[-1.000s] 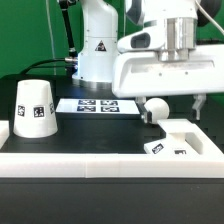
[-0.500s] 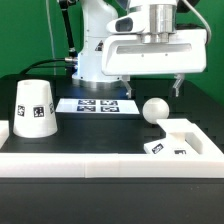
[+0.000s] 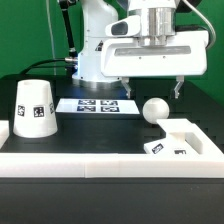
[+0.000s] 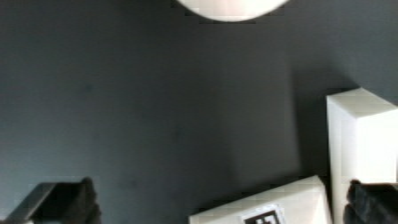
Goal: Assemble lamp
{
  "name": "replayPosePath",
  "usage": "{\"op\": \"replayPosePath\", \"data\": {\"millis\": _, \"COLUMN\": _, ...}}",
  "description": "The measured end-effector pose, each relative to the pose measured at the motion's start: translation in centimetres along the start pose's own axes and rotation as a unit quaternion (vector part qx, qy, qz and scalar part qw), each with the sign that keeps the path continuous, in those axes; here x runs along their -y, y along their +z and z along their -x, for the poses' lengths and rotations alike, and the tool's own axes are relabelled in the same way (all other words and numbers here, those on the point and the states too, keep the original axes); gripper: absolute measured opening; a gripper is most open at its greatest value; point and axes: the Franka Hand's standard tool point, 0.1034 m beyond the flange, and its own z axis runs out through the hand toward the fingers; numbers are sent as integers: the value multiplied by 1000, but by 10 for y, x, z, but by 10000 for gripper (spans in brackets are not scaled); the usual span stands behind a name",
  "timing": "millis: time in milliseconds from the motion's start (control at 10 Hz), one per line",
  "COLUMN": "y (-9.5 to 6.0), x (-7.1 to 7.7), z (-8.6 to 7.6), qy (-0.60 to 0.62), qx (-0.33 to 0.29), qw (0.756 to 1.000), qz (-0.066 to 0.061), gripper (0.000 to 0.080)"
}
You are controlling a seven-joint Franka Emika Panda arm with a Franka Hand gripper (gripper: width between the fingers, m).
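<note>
The ball-shaped bulb (image 3: 155, 110) lies on the black table, just behind the square base (image 3: 168, 146), which shows tags on its front face. The tapered shade (image 3: 33, 108) stands at the exterior view's left with tags on its side. My gripper (image 3: 153, 88) hangs near the bulb, open and empty, and clear of it. In the wrist view the bulb (image 4: 231, 7) is at the frame's edge. A corner of the base (image 4: 285, 205) lies between my dark fingertips (image 4: 63, 200), and my gripper (image 4: 219, 205) holds nothing.
The marker board (image 3: 98, 104) lies flat to the left of the bulb in the exterior view. A long white border rail (image 3: 100, 165) runs along the front and turns up the exterior view's right. The robot's white pedestal (image 3: 95, 55) stands at the back.
My gripper has moved toward the back of the table at nearly the same height, still open. The bulb, base and shade have not moved.
</note>
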Motion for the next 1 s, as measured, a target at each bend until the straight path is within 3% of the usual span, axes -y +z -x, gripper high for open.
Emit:
{"op": "replayPosePath", "data": {"millis": 100, "y": 1, "x": 0, "z": 7, "qy": 48, "qx": 5, "qw": 999, "qz": -1, "gripper": 698}}
{"op": "replayPosePath", "data": {"millis": 500, "y": 15, "x": -4, "z": 48, "qy": 28, "qx": 1, "qw": 1000, "qz": 5, "gripper": 698}}
{"op": "replayPosePath", "data": {"millis": 800, "y": 17, "x": -6, "z": 49, "qy": 15, "qx": 26, "qw": 999, "qz": 10, "gripper": 698}}
{"op": "replayPosePath", "data": {"millis": 1000, "y": 14, "x": -6, "z": 47, "qy": 9, "qx": 96, "qw": 995, "qz": 16, "gripper": 698}}
